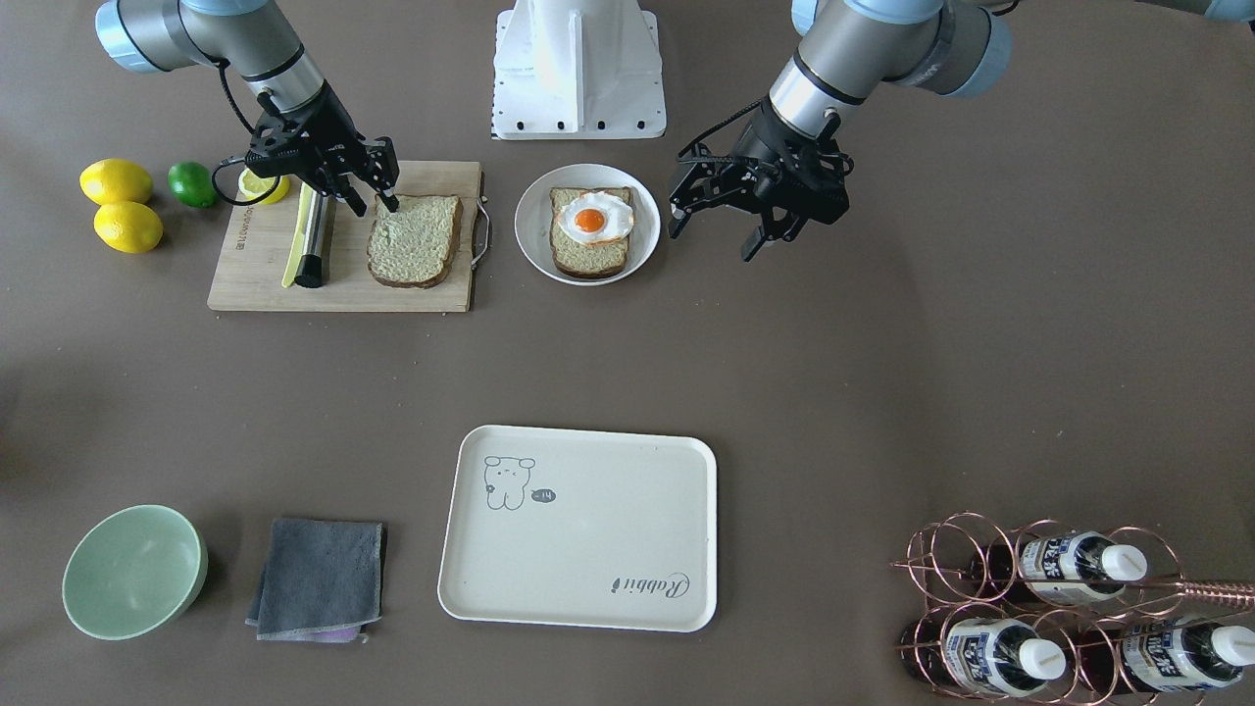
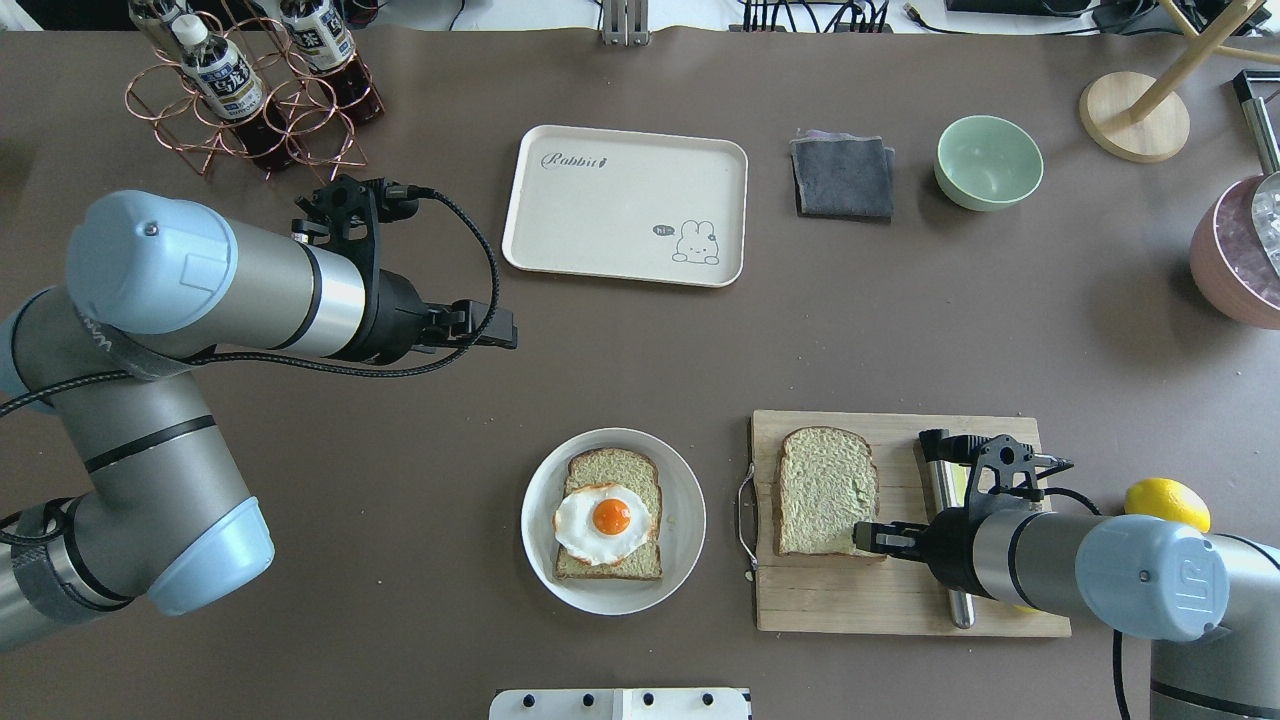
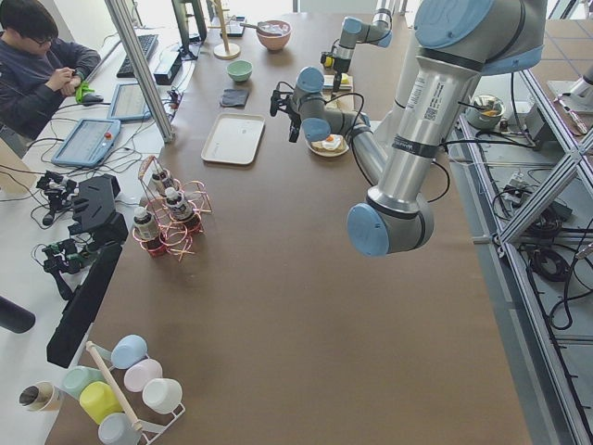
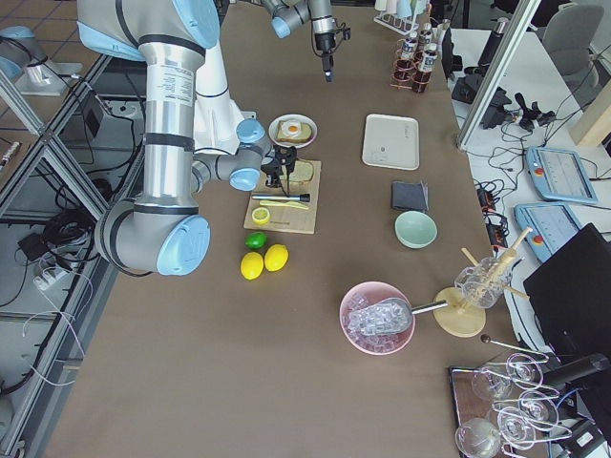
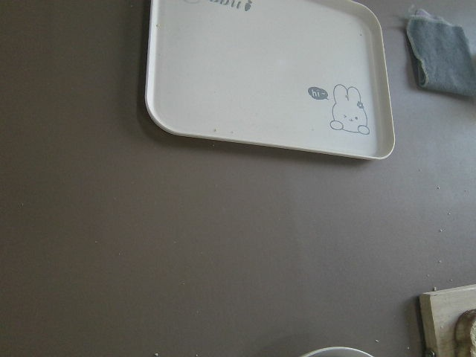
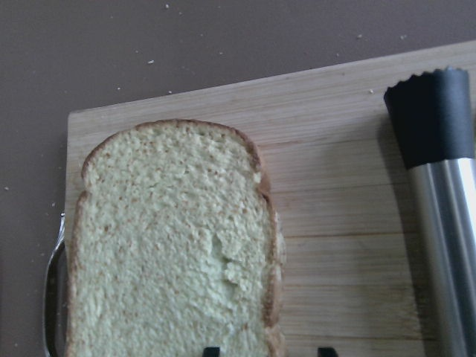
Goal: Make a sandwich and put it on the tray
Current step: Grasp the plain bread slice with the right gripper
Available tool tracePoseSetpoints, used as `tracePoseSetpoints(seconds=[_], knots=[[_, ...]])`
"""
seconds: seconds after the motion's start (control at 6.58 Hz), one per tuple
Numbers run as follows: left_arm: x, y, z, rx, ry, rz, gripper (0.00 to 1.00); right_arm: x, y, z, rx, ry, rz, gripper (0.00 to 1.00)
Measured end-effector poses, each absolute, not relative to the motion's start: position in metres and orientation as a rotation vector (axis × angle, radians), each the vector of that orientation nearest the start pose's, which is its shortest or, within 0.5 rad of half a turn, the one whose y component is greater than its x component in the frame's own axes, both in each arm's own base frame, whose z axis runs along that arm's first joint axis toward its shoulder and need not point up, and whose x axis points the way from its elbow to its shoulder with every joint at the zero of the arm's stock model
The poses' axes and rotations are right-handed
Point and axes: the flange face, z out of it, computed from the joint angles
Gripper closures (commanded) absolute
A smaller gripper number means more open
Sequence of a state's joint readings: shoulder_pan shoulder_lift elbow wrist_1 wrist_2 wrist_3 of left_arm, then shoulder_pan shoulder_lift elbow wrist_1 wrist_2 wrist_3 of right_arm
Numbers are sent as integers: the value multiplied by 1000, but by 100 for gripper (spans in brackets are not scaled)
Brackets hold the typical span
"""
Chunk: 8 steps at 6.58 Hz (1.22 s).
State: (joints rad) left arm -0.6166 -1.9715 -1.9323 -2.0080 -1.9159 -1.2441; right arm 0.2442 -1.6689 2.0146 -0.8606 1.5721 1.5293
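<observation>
One bread slice [image 1: 415, 240] lies flat on the wooden cutting board [image 1: 265, 284]. My right gripper [image 1: 375, 204] is open, low at that slice's near corner [image 2: 828, 490]. In the right wrist view its fingertips [image 6: 212, 350] straddle the crust edge of the bread [image 6: 171, 245]. The second slice [image 1: 588, 257] lies on the round white plate [image 1: 529, 230] with the fried egg [image 1: 594, 218] on top. My left gripper [image 1: 721, 224] is open and empty, raised beside the plate. The cream tray [image 1: 608, 510] sits bare across the table, also in the left wrist view [image 5: 245, 82].
A steel muddler [image 1: 314, 230] and a lemon half [image 1: 263, 184] lie on the board. Two lemons [image 1: 123, 204] and a lime [image 1: 191, 183] sit beside it. A green bowl [image 1: 134, 571], a grey cloth [image 1: 319, 579] and a copper bottle rack [image 1: 1059, 608] flank the tray.
</observation>
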Motion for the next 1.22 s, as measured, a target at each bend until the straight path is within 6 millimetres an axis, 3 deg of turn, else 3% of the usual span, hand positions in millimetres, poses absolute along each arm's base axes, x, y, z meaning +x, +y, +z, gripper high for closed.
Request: tracePoseSetpoints(seconds=[0.15,0.76,1.22], knots=[[409,-412,223,271,1195,-45,2,-418,-240,414,150,-1049,182,100],[408,-411,221,272,1199,-43,2,-416,-241,410,169,-1053,187,100],[408,-411,221,272,1198,-43,2,-393,-256,377,149,-1122,193,100]])
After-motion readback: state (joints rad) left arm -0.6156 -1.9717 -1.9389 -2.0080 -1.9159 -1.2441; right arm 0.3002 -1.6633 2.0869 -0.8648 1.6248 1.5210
